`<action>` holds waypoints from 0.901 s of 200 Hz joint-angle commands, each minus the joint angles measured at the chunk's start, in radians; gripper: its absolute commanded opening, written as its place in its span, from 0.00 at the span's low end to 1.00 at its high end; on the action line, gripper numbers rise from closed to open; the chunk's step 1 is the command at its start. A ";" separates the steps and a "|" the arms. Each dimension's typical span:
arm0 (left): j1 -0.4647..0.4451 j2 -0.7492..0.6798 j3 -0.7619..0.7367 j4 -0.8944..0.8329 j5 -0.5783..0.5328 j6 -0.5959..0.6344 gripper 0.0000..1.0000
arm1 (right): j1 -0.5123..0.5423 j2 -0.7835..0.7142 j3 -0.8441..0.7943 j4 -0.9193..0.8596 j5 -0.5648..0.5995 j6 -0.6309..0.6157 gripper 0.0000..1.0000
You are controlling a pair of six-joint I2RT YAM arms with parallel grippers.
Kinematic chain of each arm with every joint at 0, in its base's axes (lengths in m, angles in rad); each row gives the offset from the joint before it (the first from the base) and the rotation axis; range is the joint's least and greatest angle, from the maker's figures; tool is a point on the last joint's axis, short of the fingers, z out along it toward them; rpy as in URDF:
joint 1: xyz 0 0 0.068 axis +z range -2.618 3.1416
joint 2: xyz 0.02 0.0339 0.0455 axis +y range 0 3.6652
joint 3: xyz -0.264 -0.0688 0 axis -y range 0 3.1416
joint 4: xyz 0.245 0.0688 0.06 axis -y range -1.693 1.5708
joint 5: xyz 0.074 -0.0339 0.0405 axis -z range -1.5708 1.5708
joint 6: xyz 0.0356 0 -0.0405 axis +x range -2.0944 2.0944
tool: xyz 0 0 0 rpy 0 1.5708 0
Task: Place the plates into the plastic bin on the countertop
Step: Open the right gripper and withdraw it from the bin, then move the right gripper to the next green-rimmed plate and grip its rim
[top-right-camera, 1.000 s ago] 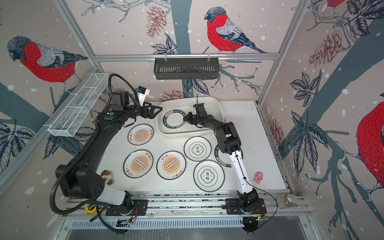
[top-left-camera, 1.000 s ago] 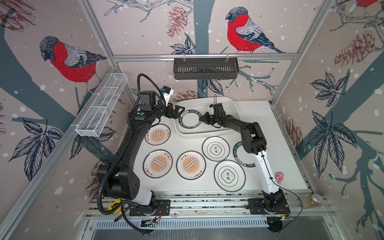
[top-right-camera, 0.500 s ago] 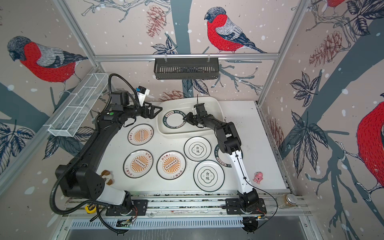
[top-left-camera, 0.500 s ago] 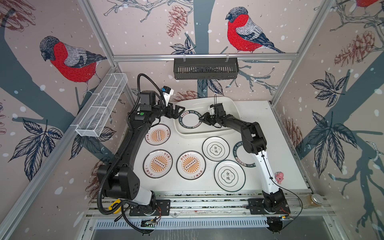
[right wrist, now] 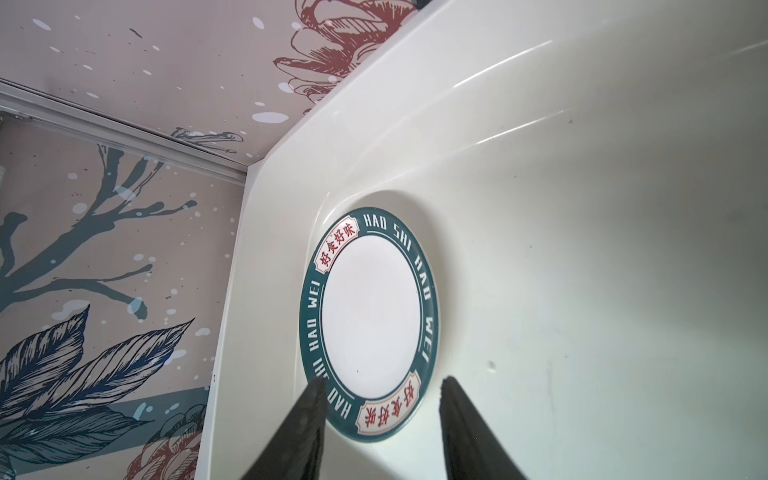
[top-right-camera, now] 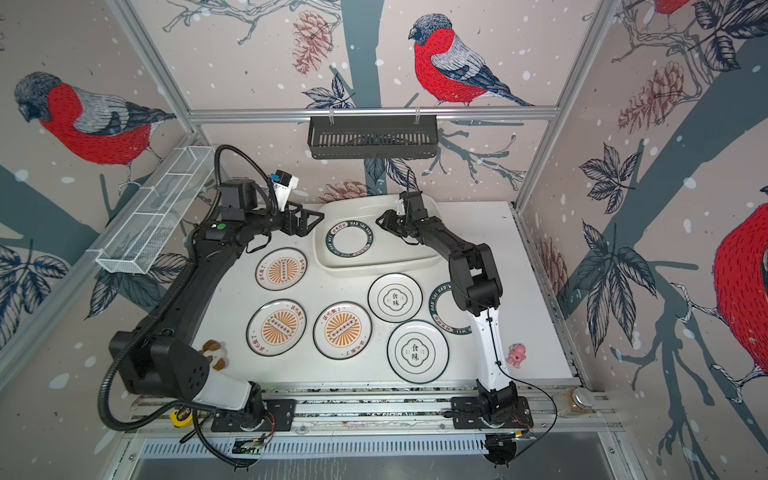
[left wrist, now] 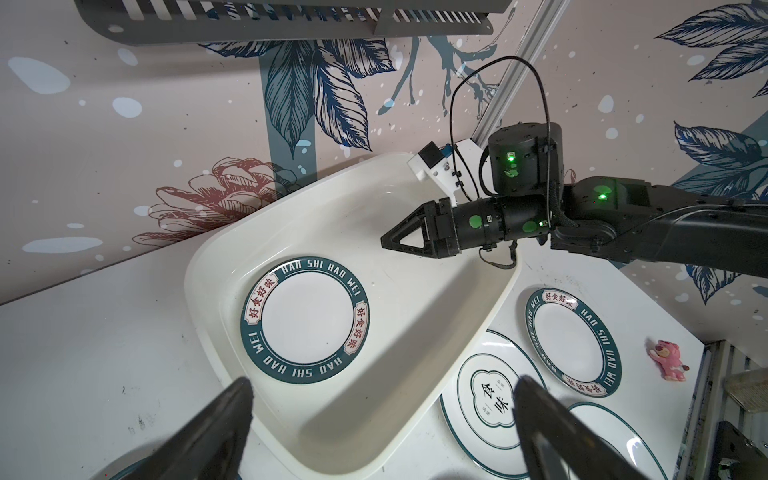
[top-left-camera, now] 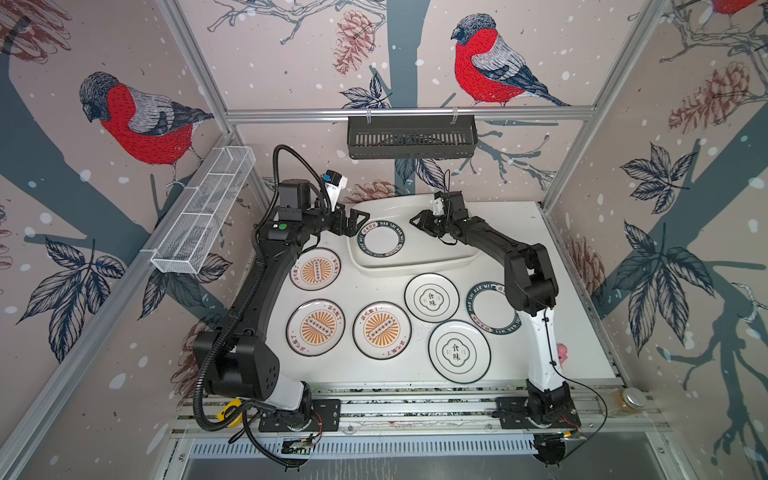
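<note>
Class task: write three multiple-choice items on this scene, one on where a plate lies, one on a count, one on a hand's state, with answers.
1. The teal-ringed plate nearest the right hand lies: A on another plate; B in the plastic bin; C in the wire basket.
2. Orange-centred plates on the countertop number: A one; B two; C three.
3. The right hand is: A open, holding nothing; B shut on a plate; C out of view.
Answers: 1 B, it lies flat on the bin's floor; 2 C, three sunbursts show in both top views; 3 A, its fingers stand apart, gripping nothing.
</note>
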 commanded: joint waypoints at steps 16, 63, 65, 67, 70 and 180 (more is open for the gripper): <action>0.000 0.000 0.022 -0.030 0.000 0.014 0.97 | -0.006 -0.144 -0.131 0.027 -0.010 -0.044 0.46; -0.001 0.002 0.009 -0.046 -0.002 0.072 0.96 | -0.013 -0.462 -0.464 0.032 0.040 -0.077 0.46; -0.001 0.002 0.008 -0.047 0.000 0.074 0.96 | -0.014 -0.479 -0.482 0.031 0.048 -0.077 0.46; -0.001 0.002 0.008 -0.049 0.004 0.077 0.96 | -0.015 -0.496 -0.501 0.031 0.055 -0.077 0.46; -0.002 0.003 0.008 -0.051 0.009 0.082 0.96 | -0.019 -0.523 -0.529 0.032 0.066 -0.075 0.46; -0.090 0.053 0.021 -0.106 0.112 0.170 0.97 | -0.394 -1.251 -1.202 -0.295 0.206 0.037 0.52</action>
